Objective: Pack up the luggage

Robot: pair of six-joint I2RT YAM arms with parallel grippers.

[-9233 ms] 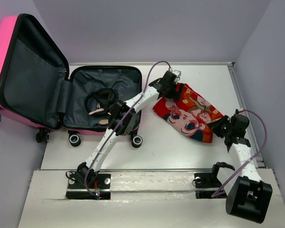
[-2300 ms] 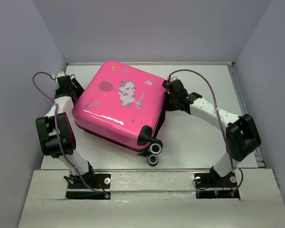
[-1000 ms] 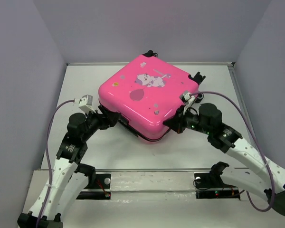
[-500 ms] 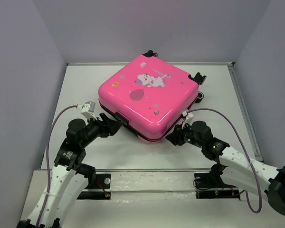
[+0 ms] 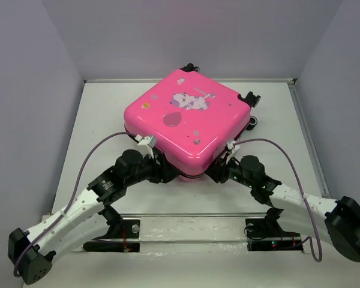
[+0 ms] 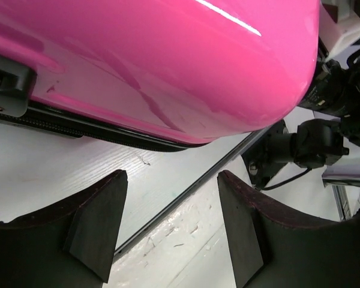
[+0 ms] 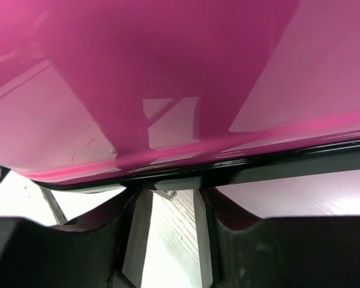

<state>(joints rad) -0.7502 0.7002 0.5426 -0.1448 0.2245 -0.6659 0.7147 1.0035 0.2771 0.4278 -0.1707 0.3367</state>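
**Left arm swings in to the near corner**

Half a second ago your left gripper (image 5: 167, 175) sat out by the left edge of the luggage (image 5: 189, 123). It has since slid in under the near corner, while the right gripper (image 5: 218, 172) has barely shifted.

From the top camera, the luggage lies shut and flat on the table (image 5: 102, 114), print up, with its caster wheels (image 5: 250, 99) at the far side. Both grippers flank the near corner, low down. That looks meant for working the zip seam rather than for lifting.

On the left wrist camera, your fingers stand well apart and hold nothing. The luggage overhangs them, the black seam (image 6: 108, 129) is just ahead, and the right arm (image 6: 324, 129) shows beyond.

On the right wrist camera, the jaws are a narrow gap apart with bare table between them and nothing clamped. They sit right under the seam. A small grey tab (image 7: 177, 183) there may be the zip pull, but it is too close to tell.
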